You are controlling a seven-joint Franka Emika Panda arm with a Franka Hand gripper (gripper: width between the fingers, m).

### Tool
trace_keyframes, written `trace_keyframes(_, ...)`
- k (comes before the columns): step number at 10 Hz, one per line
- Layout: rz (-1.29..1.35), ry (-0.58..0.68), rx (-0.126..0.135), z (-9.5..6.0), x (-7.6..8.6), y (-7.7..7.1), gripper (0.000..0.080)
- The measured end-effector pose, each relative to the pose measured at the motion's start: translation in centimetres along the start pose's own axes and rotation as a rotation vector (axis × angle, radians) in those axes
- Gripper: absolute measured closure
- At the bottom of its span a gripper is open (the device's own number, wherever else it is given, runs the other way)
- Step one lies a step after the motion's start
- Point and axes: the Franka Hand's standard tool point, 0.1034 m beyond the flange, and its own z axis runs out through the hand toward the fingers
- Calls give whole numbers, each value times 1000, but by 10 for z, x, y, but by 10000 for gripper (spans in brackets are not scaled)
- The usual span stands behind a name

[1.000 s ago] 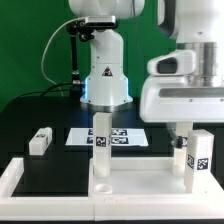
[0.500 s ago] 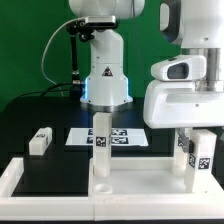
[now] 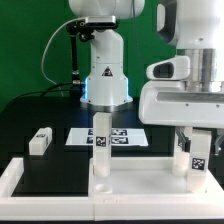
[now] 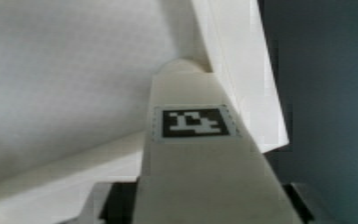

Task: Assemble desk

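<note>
**Light, stiff desk parts that are likely slick: take each leg by its flat sides.**
From the exterior view's left you have a loose white plastic block leg lying on the black mat. Next comes the marker board, then an upright square white leg on the flat white rectangular top panel. Your gripper is clamped across the smooth faces of the tagged white corner leg.

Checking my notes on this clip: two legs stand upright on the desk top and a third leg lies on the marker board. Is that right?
Not quite. The exterior view shows the third leg lying on the black mat, beside the marker board, not on it. The rest holds.
</note>
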Motion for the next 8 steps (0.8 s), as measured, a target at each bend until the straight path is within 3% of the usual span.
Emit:
trace_keyframes(3, 415, -22, -9, -1, 1, 3, 511)
trace_keyframes(5, 730, -57, 16, 0, 0, 4, 511)
trace_keyframes(6, 904, -83, 46, 0, -1, 5, 509)
trace_keyframes(8, 1003, -102, 49, 0, -2, 6, 509)
